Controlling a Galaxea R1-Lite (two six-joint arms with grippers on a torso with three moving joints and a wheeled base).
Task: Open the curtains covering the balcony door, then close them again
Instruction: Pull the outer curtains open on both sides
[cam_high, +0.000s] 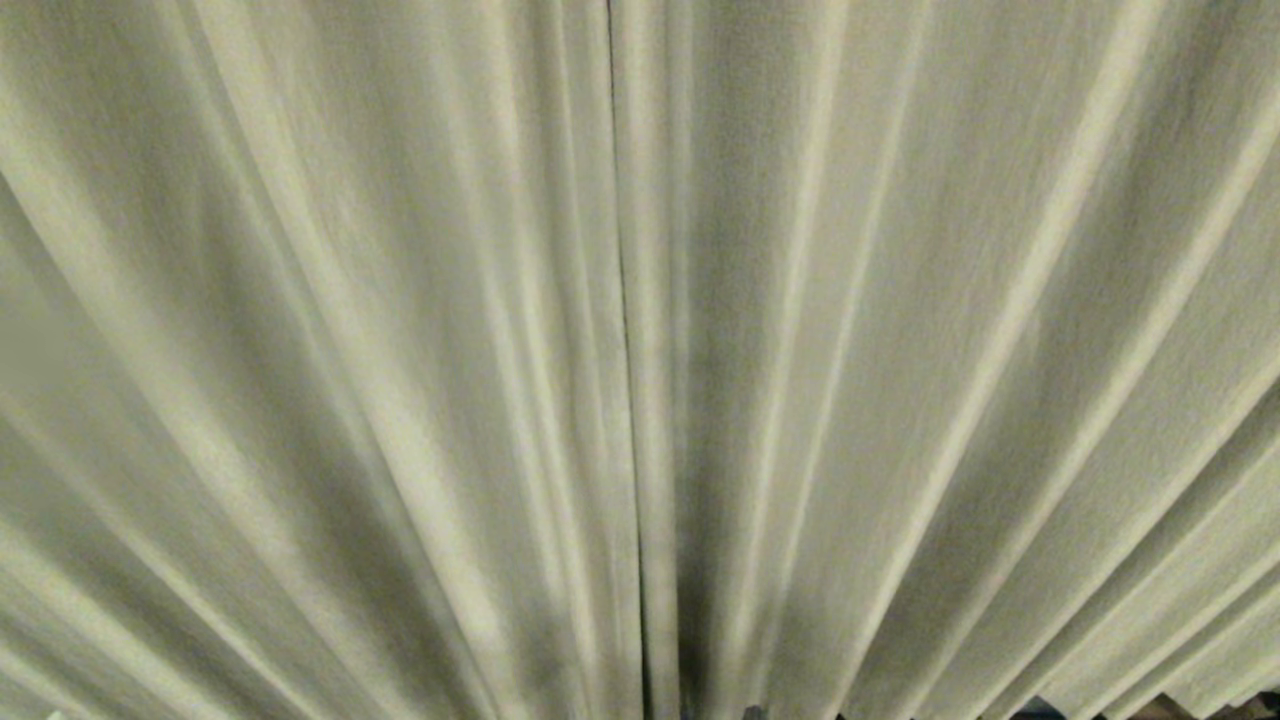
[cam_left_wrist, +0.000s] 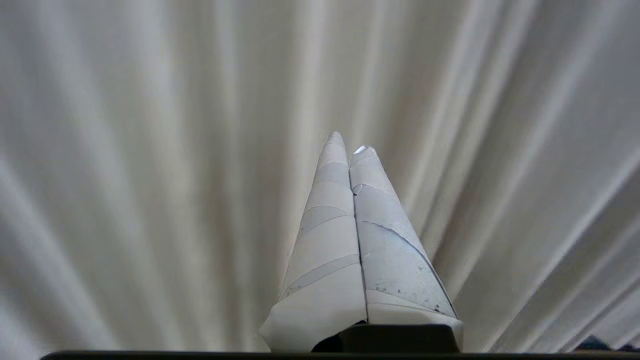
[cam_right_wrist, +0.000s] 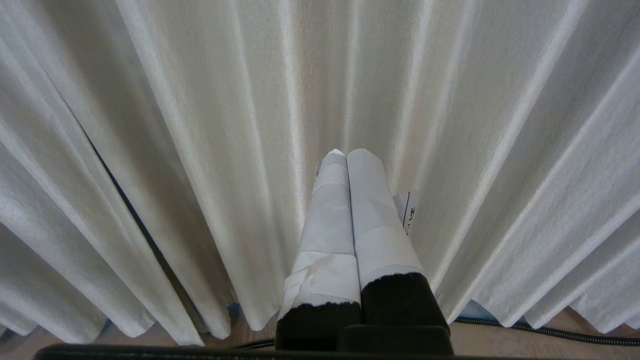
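Curtains (cam_high: 400, 350) hang soft, thick, likely heavy-draping; take hold at centre seam (cam_high: 625, 350); left end effector (cam_left_wrist: 350, 145) and right end effector (cam_right_wrist: 345, 154) both clenched, empty.

We see cream-beige curtains (cam_high: 400, 350) with vertical pleats and a thin dark seam between them; both claws wear pale grey tape, the right claw (cam_right_wrist: 346, 156) black underneath.

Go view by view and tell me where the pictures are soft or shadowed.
Head view: the pleated cream-beige curtains look slightly soft, with shading between folds and a dark seam at the middle. Left wrist view: folds blurred, the taped end effector sharp. Right wrist view: crisp weave, shadow in the gap; the end effector sharp.
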